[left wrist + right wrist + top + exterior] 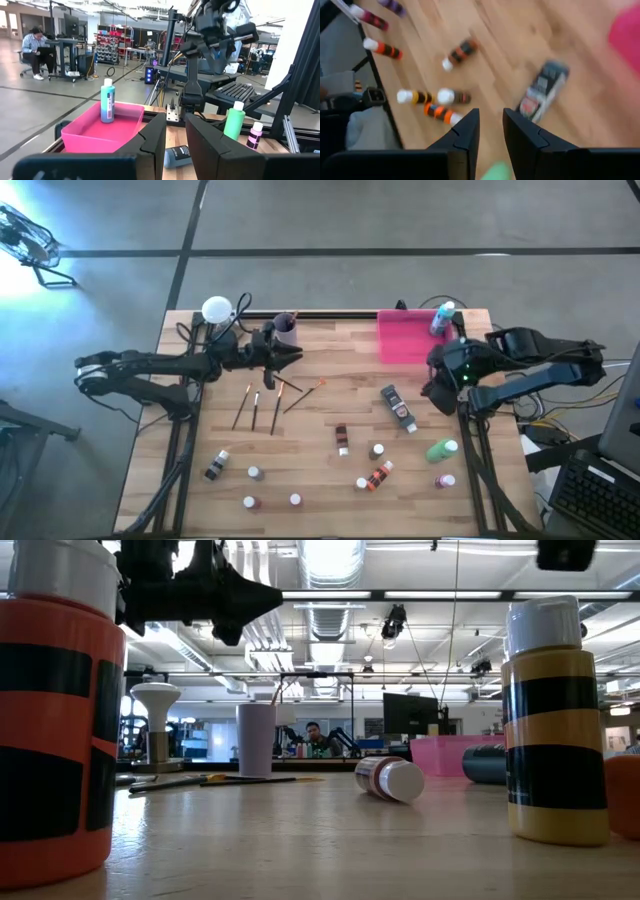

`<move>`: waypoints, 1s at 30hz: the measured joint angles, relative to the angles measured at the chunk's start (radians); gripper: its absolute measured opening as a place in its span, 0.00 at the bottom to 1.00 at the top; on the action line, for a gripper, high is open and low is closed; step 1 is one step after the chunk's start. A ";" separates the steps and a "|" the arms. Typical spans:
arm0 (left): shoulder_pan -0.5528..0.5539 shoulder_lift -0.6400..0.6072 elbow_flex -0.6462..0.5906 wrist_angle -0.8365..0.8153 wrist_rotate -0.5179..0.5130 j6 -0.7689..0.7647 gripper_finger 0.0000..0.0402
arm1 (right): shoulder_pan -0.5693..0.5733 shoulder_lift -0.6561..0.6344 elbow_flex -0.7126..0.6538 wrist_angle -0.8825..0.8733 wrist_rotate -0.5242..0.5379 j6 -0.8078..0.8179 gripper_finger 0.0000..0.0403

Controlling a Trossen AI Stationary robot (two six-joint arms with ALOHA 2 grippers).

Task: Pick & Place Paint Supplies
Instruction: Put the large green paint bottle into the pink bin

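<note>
Several small white-capped paint bottles (378,476) stand or lie over the near half of the wooden table, a green one (441,449) among them. A dark tube (398,408) lies flat near the middle right. Thin brushes (255,408) lie left of centre. A blue bottle (442,318) stands upright in the pink tray (400,345). My left gripper (298,358) hovers level beside the lilac cup (284,330), a narrow gap between its fingers (150,142) with nothing in it. My right gripper (437,380) slants down above the table beside the tray's near right corner, open and empty (491,135).
A white round-topped stand (217,309) sits at the far left corner by the cup. Black rails run along the table's left and right edges. Bare wood lies between the brushes and the tube. A person sits at a desk (37,47) in the room beyond.
</note>
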 joint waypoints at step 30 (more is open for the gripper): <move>0.000 0.000 0.018 0.015 -0.004 0.119 0.20 | 0.439 0.221 -0.006 -0.302 -0.108 0.737 0.47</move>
